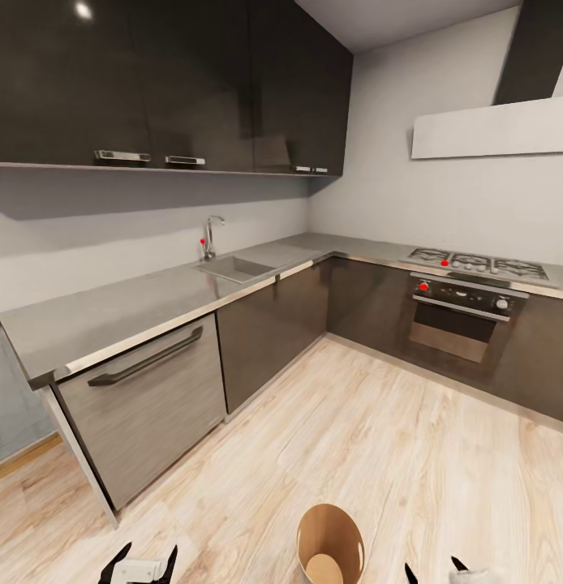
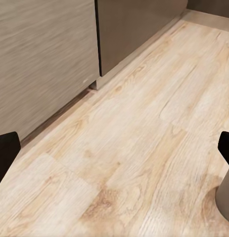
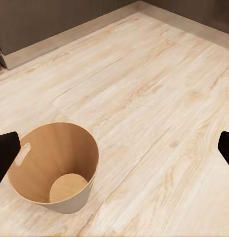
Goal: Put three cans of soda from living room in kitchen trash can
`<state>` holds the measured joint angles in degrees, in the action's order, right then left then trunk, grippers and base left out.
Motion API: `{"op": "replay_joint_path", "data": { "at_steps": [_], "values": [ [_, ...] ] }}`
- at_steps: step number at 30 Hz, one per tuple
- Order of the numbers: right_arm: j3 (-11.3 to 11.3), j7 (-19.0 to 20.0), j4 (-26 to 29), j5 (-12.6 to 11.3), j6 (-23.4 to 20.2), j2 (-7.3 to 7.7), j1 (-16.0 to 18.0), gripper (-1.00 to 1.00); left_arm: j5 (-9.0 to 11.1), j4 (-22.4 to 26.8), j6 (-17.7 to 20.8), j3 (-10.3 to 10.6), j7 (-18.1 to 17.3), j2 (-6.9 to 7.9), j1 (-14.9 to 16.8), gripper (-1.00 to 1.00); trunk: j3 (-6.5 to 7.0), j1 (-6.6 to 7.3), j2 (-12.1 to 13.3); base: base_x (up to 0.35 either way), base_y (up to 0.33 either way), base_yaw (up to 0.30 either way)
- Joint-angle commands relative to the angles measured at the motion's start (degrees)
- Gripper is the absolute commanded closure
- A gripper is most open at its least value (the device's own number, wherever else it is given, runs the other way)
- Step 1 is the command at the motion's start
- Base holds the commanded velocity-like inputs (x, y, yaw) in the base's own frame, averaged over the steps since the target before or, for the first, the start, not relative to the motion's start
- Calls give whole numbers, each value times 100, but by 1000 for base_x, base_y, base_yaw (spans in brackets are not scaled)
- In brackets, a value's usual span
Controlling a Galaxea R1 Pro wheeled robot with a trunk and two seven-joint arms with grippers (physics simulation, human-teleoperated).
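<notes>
The tash can point(image 1: 330, 527) stands upright on the kitchen floor just ahead of me, pale outside and brown inside. In the right wrist view the tash can point(image 3: 60, 148) shows nothing in it but its bare round bottom. My left gripper point(image 1: 148, 556) hangs open and empty to the bin's left, and my right gripper point(image 1: 434, 568) hangs open and empty to its right. Through the left gripper point(image 2: 114, 153) I see floor, with the tash can's outer wall point(image 2: 225, 200) at one edge. The right gripper point(image 3: 114, 150) looks down past the bin's rim. The three can of soda are out of view.
An L-shaped run of dark cabinets with a steel worktop point(image 1: 135, 304) spans the left and back walls, with a sink point(image 1: 233, 268), a hob point(image 1: 476, 264) and a built-in oven point(image 1: 456, 316). A dishwasher front point(image 1: 148, 405) juts nearest on the left. Light wood floor point(image 1: 379, 438) spreads ahead.
</notes>
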<state>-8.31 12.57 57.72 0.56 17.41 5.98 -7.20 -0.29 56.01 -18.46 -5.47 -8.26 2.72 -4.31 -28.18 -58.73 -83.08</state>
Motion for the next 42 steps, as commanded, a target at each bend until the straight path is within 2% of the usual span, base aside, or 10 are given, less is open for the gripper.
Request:
{"op": "replay_joint_path", "data": {
  "at_steps": [1, 3, 4, 11, 12, 13, 17, 21, 28, 42],
  "values": [
    [5, 3, 281, -1, -261, 0, 77, -100, -1, -14, 0, -2, 0, 0, 0, -100, 0, 0, 0, 0, 0, 0],
    [8, 7, 596, -2, -857, 2, 200, -100, 0, -47, 0, -4, 0, 0, 0, -100, 0, 0, 0, 0, 0, 0],
    [138, 26, 1074, -3, -2923, 3, 840, -100, 8, -106, 0, -11, 0, 0, 0, -100, 0, 0, 0, 0, 0, 0],
    [747, -58, 783, -1, -5433, 27, 2539, -100, 16, -142, 0, -15, -6, 1, 0, -100, 0, 0, 0, 0, 0, 0],
    [919, -202, -365, 3, -6040, 51, 3760, -100, 15, -148, 0, -5, -8, 1, 0, -100, 0, 0, 0, 0, 0, 0],
    [964, -335, -1205, 1, -6178, 61, 4378, -100, 17, -149, 0, 1, -8, 0, 0, -100, 0, 0, 0, 0, 0, 0],
    [1010, -523, -2960, 11, -6266, 72, 5487, -100, 23, -148, 0, 11, -8, 0, 0, -100, 0, 0, 0, 0, 0, 0],
    [1041, -615, -4105, 19, -6150, 69, 6221, -100, 27, -150, 0, 14, -24, 2, 0, -100, 0, 0, 0, 4, 9, 0],
    [1062, -652, -4621, 16, -5900, 153, 6516, -100, 11, -157, 5, -4, -41, 8, 0, -100, 0, 0, 0, 63, 167, 0],
    [1060, -629, -4982, 22, -4880, 255, 6479, -100, 13, -316, 1, -38, -42, 9, 9, -100, 0, 0, 0, 51, 161, 0]
  ]
}}
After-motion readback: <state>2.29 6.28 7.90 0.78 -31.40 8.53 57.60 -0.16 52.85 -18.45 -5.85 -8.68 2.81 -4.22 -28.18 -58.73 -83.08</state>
